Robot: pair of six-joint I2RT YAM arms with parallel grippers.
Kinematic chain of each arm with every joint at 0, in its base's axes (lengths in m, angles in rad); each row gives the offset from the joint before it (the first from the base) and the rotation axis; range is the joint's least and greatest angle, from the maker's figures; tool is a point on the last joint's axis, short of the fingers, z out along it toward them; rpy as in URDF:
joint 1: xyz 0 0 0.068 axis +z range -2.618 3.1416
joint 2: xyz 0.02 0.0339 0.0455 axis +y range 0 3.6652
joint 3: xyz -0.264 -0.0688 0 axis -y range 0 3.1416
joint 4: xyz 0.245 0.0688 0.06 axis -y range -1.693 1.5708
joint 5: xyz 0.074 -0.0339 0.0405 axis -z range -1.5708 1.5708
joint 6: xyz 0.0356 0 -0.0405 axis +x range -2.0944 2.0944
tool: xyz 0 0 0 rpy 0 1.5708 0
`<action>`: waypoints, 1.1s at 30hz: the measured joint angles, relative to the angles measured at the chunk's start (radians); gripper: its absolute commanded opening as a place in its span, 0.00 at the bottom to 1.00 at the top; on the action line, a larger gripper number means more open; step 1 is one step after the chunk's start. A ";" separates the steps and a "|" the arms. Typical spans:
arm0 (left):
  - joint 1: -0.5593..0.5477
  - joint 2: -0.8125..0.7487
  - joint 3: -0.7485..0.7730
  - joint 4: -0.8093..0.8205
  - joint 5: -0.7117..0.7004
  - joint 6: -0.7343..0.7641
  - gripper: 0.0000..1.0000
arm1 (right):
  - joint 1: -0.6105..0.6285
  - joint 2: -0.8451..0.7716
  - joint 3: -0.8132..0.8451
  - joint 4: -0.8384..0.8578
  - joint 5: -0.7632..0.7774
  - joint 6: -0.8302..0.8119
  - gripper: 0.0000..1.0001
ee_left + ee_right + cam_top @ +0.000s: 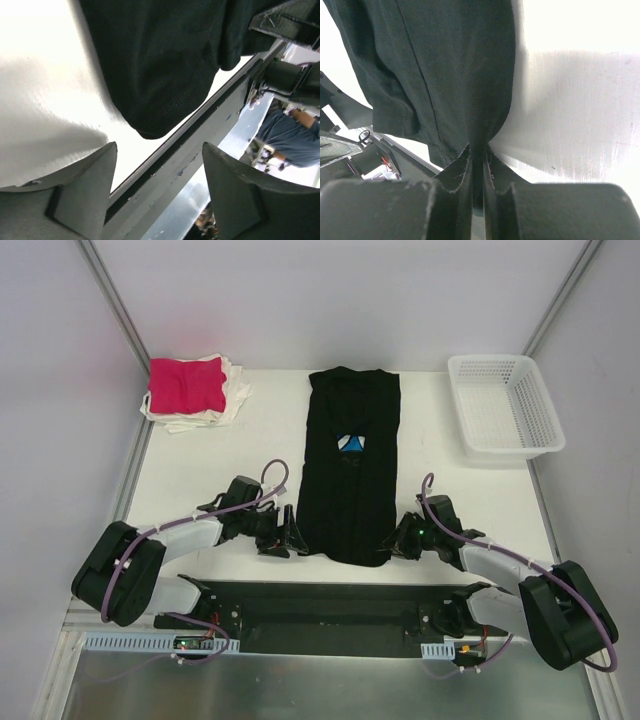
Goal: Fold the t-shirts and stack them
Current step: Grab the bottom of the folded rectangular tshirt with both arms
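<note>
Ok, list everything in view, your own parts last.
black t-shirt: one, black with blue print, long strip mid-table
pink t-shirt: one, magenta, atop far-left pile
white t-shirts: count unclear, cream, under the pink one
basket: one, white mesh, far right
table: one, white, under everything
person: one, blue top, background of left wrist view
left hand: one, dark, open, at the black t-shirt's near left corner
right hand: one, dark, shut on its near right corner
</note>
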 measured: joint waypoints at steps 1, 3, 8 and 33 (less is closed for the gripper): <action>0.000 0.000 0.000 -0.012 -0.013 0.002 0.82 | 0.000 0.000 0.000 0.000 0.000 0.000 0.10; 0.000 -0.006 0.000 -0.037 -0.029 0.008 0.88 | 0.000 0.000 0.000 0.000 0.000 0.000 0.09; -0.006 -0.029 0.023 -0.078 -0.078 0.027 0.87 | 0.001 0.000 0.000 0.000 0.001 0.000 0.08; -0.006 0.251 0.120 0.215 -0.021 -0.042 0.77 | 0.002 -0.043 -0.002 -0.057 0.023 0.001 0.04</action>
